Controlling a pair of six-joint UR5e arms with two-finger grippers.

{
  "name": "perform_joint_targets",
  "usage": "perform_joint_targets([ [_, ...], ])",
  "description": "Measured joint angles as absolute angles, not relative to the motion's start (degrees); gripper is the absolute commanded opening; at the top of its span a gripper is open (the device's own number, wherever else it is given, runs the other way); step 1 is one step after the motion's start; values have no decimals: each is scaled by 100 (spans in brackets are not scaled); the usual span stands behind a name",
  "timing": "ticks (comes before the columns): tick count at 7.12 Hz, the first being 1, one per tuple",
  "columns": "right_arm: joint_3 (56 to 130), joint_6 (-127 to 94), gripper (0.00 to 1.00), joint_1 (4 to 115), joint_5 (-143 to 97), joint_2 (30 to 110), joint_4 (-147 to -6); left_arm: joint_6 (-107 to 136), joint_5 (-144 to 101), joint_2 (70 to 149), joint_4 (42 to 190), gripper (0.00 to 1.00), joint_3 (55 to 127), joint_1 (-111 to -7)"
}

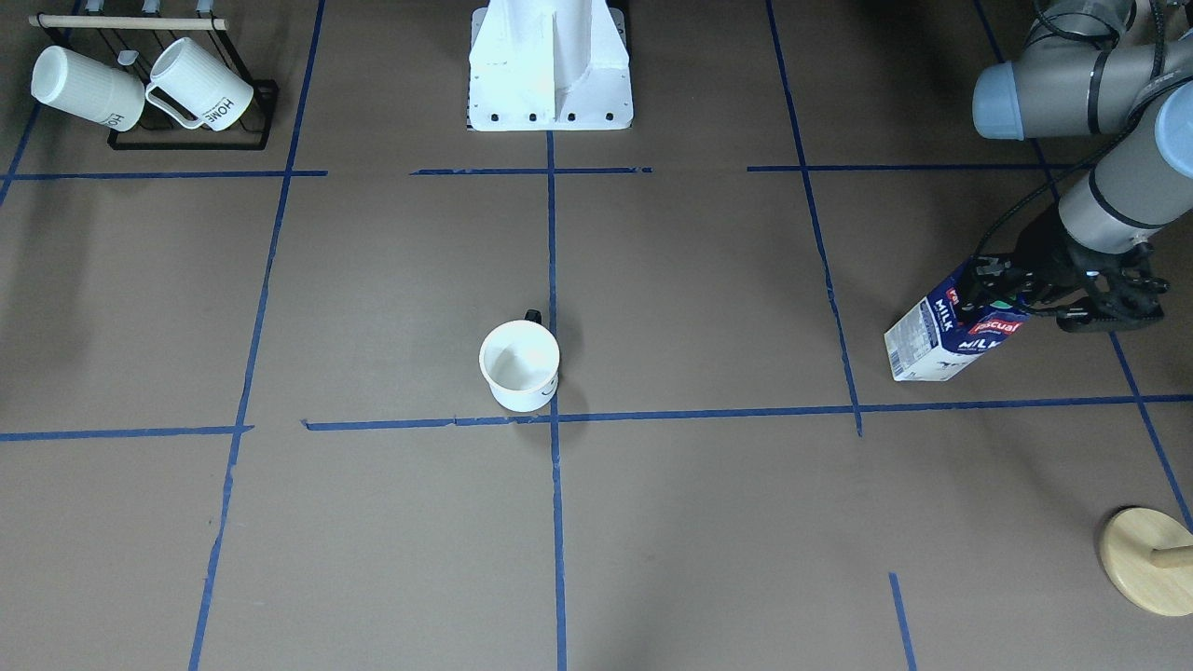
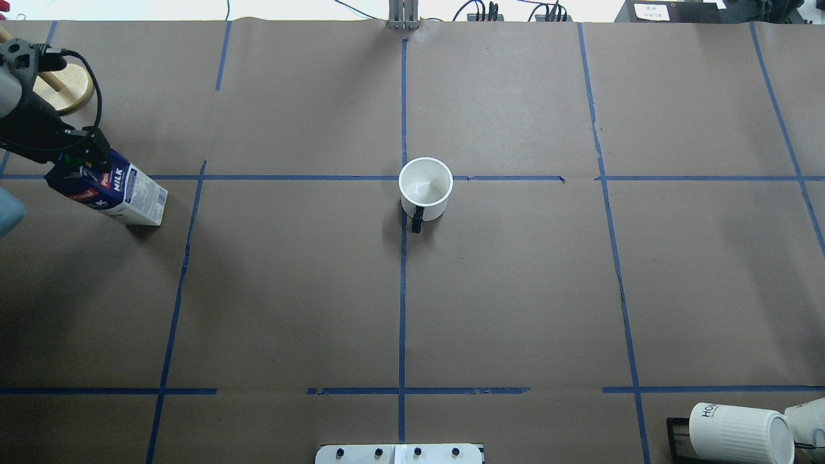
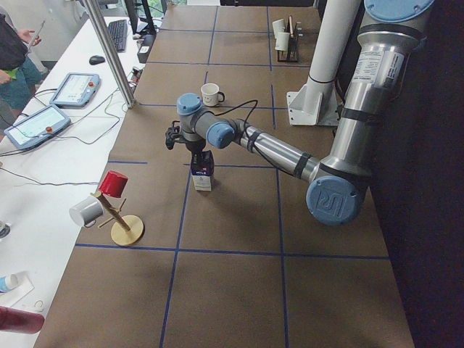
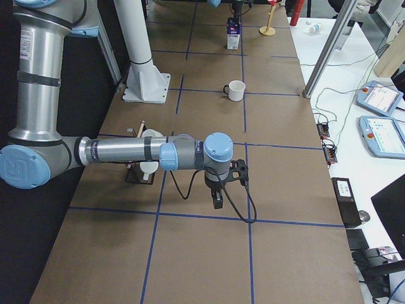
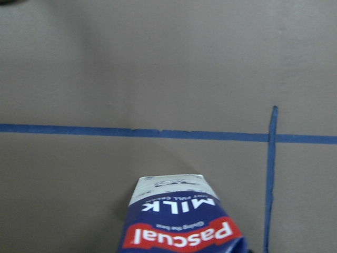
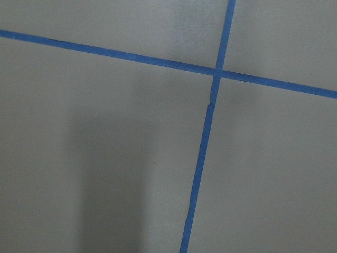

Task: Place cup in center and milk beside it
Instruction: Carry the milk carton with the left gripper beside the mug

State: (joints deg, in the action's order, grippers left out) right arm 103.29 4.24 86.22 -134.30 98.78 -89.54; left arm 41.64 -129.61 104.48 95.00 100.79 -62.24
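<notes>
Outstretched left end effector [image 1: 1005, 304] clamps milk [image 1: 937, 340] top — right end effector [image 4: 218, 200]: open and empty above the table.

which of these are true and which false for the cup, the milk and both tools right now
1. The cup stands upright next to the center tape crossing. True.
2. The milk stands right beside the cup. False: it is far off on the robot's left side.
3. The left tool grips the milk at its top. True.
4. The right tool holds the cup. False: it hangs well away from the cup, on the robot's right side.
</notes>
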Motion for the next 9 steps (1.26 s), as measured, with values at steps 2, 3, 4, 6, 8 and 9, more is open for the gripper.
perform_joint_targets([
  [2, 10342, 419, 100, 8622, -13435, 9866, -8948, 4300, -12936, 11354, 8553, 43, 10108, -6207],
  [3, 10340, 423, 100, 8622, -13437, 9860, -8946, 4482, -12903, 11876, 8137, 43, 10064, -6136],
  [4, 10327, 420, 100, 8622, -13438, 9858, -8914, 4828, -12776, 12381, 7956, 43, 9933, -5938],
  [6, 10299, 387, 100, 8617, -13446, 9860, -8824, 5407, -12505, 13512, 7896, 43, 9180, -5377],
  [8, 10293, 379, 100, 8614, -13457, 9861, -8807, 5700, -12440, 14179, 7963, 43, 8609, -4895],
  [9, 10292, 378, 100, 8614, -13462, 9861, -8807, 5903, -12381, 14292, 8105, 43, 8503, -4647],
])
